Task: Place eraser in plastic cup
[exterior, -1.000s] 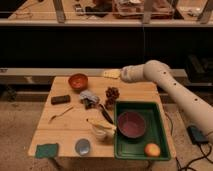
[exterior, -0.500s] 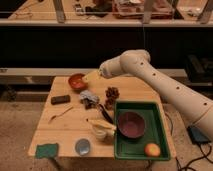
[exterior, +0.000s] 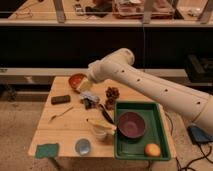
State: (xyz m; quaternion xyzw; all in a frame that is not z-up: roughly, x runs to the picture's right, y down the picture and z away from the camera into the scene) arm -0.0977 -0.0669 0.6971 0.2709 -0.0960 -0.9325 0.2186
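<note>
Tool (exterior: 85,85) now higher, beside orange bowl (exterior: 75,79)

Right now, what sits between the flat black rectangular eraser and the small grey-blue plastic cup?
Camera view: a thin pale utensil lies across the stretch from eraser to plastic cup; nothing else. The gripper, open, hangs by the orange bowl.

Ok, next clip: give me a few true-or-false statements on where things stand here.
1. The eraser is inside the plastic cup. False: it lies on the table, apart from the cup.
2. The gripper is by the orange bowl, open and holding nothing. True.
3. The purple bowl sits in the green tray. True.
4. The plastic cup stands in the tray. False: it stands on the table beside the teal pad.
</note>
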